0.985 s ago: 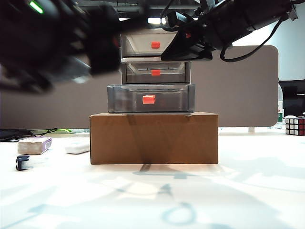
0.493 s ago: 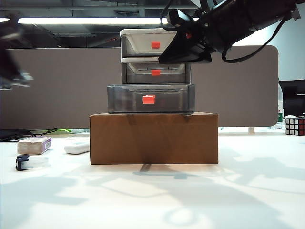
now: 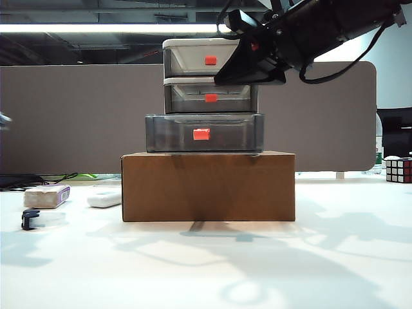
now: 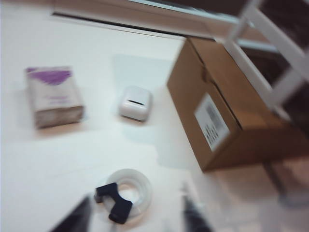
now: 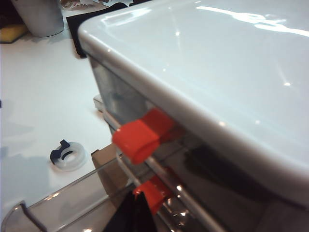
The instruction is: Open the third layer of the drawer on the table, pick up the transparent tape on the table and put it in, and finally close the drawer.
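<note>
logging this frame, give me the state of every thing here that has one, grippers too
third layer: pulled out, open
two upper drawers: pushed in
transparent tape: lying flat on the table, not held
left gripper: off to the left of the tape, jaws apart, holding nothing
right gripper: up at the drawer's top right, jaws hidden
cardboard box: closed, carrying the drawer unit

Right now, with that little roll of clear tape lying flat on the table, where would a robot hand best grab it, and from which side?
Probably from straight above. The tape roll lies flat on the white table, so one finger could drop into its open centre hole and the other outside the clear ring, pinching the wall opposite the dark cutter end. The left hand is off to the left of it; it is open.
</note>
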### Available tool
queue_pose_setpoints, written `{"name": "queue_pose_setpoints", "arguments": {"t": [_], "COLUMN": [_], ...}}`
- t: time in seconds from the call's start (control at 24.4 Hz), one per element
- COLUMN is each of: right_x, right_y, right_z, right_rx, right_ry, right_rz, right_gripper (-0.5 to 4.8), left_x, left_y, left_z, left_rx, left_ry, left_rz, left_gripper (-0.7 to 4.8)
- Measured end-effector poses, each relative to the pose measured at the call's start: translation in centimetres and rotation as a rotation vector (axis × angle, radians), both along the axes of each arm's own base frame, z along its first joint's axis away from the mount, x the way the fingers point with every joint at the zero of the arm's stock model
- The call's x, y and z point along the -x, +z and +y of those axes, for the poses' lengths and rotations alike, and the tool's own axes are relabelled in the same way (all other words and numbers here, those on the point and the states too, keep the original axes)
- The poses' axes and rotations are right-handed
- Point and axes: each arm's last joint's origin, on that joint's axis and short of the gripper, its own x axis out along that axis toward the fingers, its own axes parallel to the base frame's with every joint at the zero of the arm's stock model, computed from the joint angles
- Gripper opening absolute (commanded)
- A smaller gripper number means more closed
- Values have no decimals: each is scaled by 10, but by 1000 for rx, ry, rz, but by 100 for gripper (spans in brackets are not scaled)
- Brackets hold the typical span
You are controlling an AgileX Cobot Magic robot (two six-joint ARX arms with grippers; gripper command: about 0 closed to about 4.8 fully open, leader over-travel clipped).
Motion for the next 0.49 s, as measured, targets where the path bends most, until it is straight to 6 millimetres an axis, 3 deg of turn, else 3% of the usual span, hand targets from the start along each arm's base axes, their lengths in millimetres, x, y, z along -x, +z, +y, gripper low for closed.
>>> {"name": "queue_pose_setpoints", "arguments": {"t": [0.08,0.25,0.49], "right_x": [0,0,1], "right_y": [0,0,-3], "right_z": [0,0,0], "right_rx": [-1,-1,12], "right_ry": [4,12,21], "right_rz": [1,4,31], "right_gripper": [-5,-5,-5], "left_x": [-3,-15,-38], "left_y": [-5,-16,-48], "left_z": [-2,-2,-2], "left_rx": [-109,-267,-328], "left_ry": [-91,-180,-248], "left_rz": [-38,-65,36], "left_gripper": [404,404,425]}}
